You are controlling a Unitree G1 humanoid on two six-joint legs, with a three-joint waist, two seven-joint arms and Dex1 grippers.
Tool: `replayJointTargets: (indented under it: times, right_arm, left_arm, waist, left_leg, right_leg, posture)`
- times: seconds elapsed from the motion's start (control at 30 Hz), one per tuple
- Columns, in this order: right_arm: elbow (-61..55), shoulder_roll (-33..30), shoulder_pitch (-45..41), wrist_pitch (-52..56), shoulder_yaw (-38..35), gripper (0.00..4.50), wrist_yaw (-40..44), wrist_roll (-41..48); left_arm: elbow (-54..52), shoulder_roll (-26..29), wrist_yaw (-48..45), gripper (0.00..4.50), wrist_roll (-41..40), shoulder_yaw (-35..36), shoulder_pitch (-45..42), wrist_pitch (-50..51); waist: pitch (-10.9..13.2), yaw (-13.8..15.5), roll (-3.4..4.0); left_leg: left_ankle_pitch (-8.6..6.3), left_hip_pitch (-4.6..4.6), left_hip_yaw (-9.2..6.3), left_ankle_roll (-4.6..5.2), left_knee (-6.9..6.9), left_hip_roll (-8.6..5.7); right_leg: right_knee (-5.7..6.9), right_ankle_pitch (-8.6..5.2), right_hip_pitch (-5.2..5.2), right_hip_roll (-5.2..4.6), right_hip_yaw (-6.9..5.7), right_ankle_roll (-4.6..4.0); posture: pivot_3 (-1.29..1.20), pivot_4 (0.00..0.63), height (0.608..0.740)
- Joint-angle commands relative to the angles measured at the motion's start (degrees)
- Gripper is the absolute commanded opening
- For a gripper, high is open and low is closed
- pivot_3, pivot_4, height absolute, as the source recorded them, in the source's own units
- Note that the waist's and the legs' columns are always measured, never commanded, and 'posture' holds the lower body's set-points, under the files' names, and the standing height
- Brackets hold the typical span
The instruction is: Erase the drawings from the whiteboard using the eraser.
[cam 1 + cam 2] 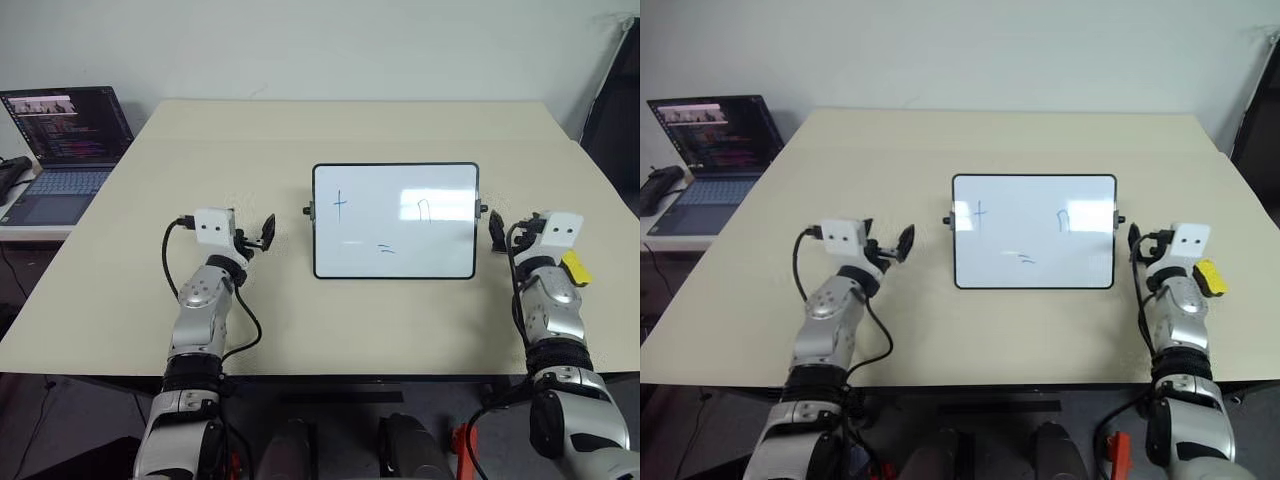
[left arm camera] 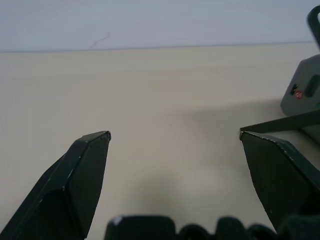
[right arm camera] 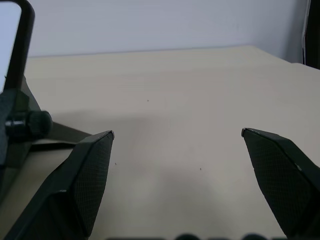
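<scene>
On the counter [image 1: 300, 140] the whiteboard [image 1: 396, 221], drawings [image 1: 341, 206] unerased, lies between the released, empty left hand [image 1: 258, 236] and right hand [image 1: 497, 231], the eraser [image 1: 574, 267] beside the right wrist.

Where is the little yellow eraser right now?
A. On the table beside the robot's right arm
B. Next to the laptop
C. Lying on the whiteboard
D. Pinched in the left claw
A: the yellow eraser lies on the table just outside the right arm, off the whiteboard; the left claw and right claw both stand open with nothing between their fingers.
</scene>
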Motion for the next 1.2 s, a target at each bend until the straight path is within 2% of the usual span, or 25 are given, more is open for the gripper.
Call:
replayJointTargets:
  times: [0.03,0.27,0.5,0.8,0.97,1.07,1.2]
  right_arm:
    - [-1.2,0.1,-0.5,-1.4,-0.4,4.47,-0.3,0.6]
    - [-3.9,-0.1,0.5,-0.6,-1.4,4.47,-1.2,1.8]
    - [-8.3,-0.9,5.1,3.4,-0.7,4.47,2.1,3.1]
    - [-10.3,-1.6,7.2,4.4,-1.4,4.47,0.8,3.1]
    - [-11.8,-2.8,7.3,6.5,-1.4,4.47,2.2,3.8]
    - [-14.3,-4.5,7.8,9.6,-1.6,4.47,4.2,4.7]
    - [-26.3,-10.7,11.8,22.7,-1.1,4.47,14.1,10.7]
  left_arm:
    - [-0.9,-0.4,-0.7,4.50,-0.8,-0.1,-0.7,-0.1]
    - [-0.6,-1.0,-1.5,4.50,-1.0,-0.2,-0.2,-0.2]
    - [-1.5,3.1,-5.8,4.50,-2.3,0.8,2.5,1.6]
    - [2.5,-1.9,-0.8,4.50,0.8,-1.9,-1.2,-2.8]
    - [2.2,-1.8,-0.9,4.50,1.2,-2.3,-1.5,-3.0]
    - [1.3,2.1,-5.6,4.50,-0.7,-1.4,-1.5,-1.4]
    - [-12.7,14.1,-27.9,4.50,-14.0,-2.4,0.9,14.8]
  waist:
    - [0.0,0.0,0.00]
    - [0.0,-0.1,-0.01]
    - [0.0,-0.1,0.00]
    - [0.0,0.1,-0.02]
    - [0.0,-0.4,-0.01]
    - [0.0,-0.6,-0.02]
    - [0.0,-0.9,0.00]
  left_leg:
    - [0.00,-0.04,0.00,0.00,0.00,0.00]
    - [0.00,-0.11,0.09,0.00,0.00,0.01]
    - [0.00,-0.10,0.10,0.00,-0.01,0.03]
    - [0.00,-0.13,0.12,0.00,0.09,-0.02]
    - [0.00,-0.11,0.16,0.00,0.05,0.00]
    - [0.00,-0.11,0.16,0.00,0.06,0.00]
    - [0.00,-0.17,0.14,0.00,0.02,0.03]
  right_leg:
    - [0.01,0.00,-0.05,0.00,0.01,0.00]
    - [0.06,0.01,-0.20,0.00,0.08,0.00]
    - [0.07,0.01,-0.22,0.02,0.10,0.00]
    - [0.07,0.07,-0.20,-0.01,0.13,0.10]
    - [0.08,0.07,-0.23,0.01,0.17,0.09]
    - [0.09,0.07,-0.23,0.01,0.17,0.09]
    - [0.11,0.05,-0.30,0.04,0.16,0.07]
  posture:
    - [0.00,0.150,0.740]
    - [0.00,0.150,0.740]
    - [0.00,0.150,0.740]
    - [0.00,0.150,0.740]
    - [0.00,0.150,0.740]
    - [0.00,0.150,0.740]
    - [0.00,0.150,0.740]
